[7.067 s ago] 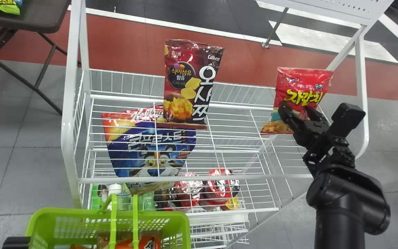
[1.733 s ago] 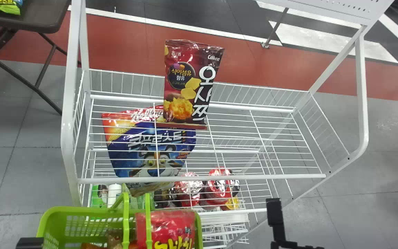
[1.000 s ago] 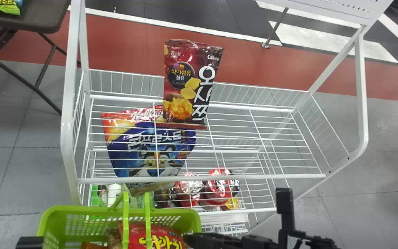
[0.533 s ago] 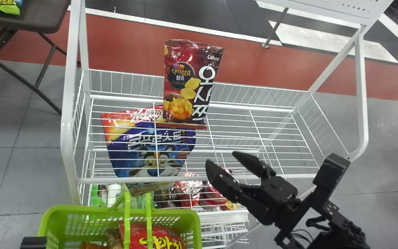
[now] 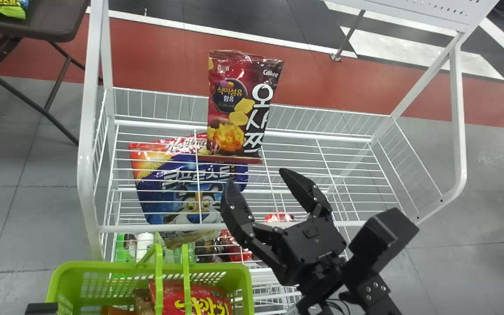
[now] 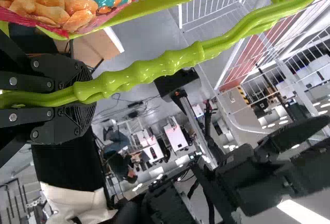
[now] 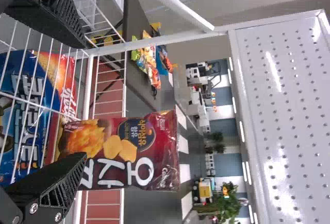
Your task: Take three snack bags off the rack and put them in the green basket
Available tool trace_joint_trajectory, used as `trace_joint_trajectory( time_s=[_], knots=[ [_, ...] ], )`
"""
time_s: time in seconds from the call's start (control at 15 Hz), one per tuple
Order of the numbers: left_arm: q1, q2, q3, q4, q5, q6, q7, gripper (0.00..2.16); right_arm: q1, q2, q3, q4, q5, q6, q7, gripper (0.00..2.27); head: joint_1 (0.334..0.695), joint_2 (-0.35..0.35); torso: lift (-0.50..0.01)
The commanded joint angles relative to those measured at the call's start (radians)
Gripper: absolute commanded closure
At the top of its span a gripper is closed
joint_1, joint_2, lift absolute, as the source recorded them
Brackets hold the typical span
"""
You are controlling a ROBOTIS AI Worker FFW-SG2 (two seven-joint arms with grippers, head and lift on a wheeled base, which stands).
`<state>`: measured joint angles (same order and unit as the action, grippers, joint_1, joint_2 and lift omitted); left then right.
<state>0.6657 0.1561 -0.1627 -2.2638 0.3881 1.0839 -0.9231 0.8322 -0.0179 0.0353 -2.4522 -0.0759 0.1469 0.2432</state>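
Right gripper (image 5: 256,176) wide open, empty, short of the maroon snack bag (image 5: 244,105) upright on the rack (image 5: 147,228), likely third pick, so next: advance, straddle and pinch it, then over to green basket (image 5: 103,266).

I saw open air over the wire shelf (image 5: 322,135), right of the maroon snack bag (image 5: 239,105); a white front rail (image 5: 147,227) edged it, and two handles (image 5: 159,280) crossed over the green basket (image 5: 116,267).
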Motion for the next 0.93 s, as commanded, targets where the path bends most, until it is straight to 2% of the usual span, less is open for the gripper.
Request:
trace_joint_trajectory(
  time_s=[0.0, 0.33, 0.87],
  knots=[
    [0.000, -0.001, 0.006, 0.006, 0.000, -0.011, -0.005, 1.70, 0.041, -0.005, -0.014, 0.001, -0.001, -0.074, 0.001, 0.07, 0.695, -0.350, -0.024],
    [0.002, -0.001, 0.009, 0.009, 0.002, -0.020, -0.011, 1.70, 0.070, -0.013, -0.066, -0.010, -0.041, -0.062, 0.014, 0.07, 0.695, -0.350, -0.024],
    [0.009, -0.003, 0.014, 0.004, 0.002, -0.026, -0.020, 1.70, 0.068, -0.011, -0.064, -0.011, -0.051, -0.068, 0.027, 0.07, 0.695, -0.350, -0.024]
  ],
)
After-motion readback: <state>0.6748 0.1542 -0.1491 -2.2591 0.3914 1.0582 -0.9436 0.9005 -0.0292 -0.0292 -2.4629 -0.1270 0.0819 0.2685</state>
